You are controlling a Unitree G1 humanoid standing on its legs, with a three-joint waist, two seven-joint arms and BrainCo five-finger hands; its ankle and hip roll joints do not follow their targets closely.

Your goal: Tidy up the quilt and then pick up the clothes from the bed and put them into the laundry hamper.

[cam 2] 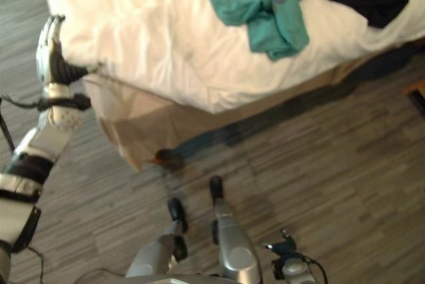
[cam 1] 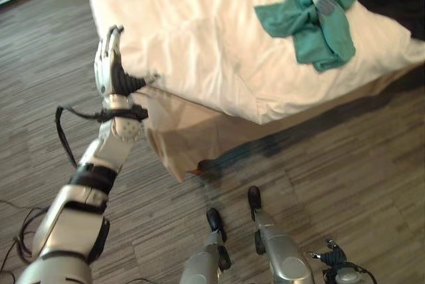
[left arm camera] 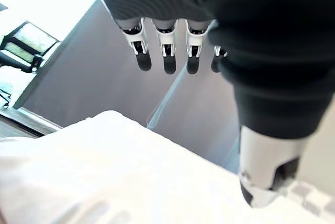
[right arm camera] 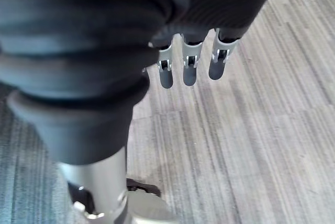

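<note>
Left hand (cam 1: 109,65), fingers (left arm camera: 166,59) straight, at quilt (cam 1: 199,38) edge, nine o'clock: I'd pinch its hem, pull evenly. Right hand (right arm camera: 183,69) slack.

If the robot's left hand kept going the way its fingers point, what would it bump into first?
Probably nothing close. The left hand, open beside the quilt, points along the bed's edge; past its fingers there's a far wall, though depth is unclear.

The floor (cam 1: 332,164) is made of grey-brown strips, like wood planks laid side by side. A big bed (cam 1: 172,131) fills the view from 11 o'clock to 2 o'clock, and its tan side hangs down to the floor at 9 o'clock. A dark shadow lies on the floor beside the bed. In the left wrist view a grey wall (left arm camera: 104,88) stands behind, with a bright window (left arm camera: 31,41) at 9 o'clock.
</note>
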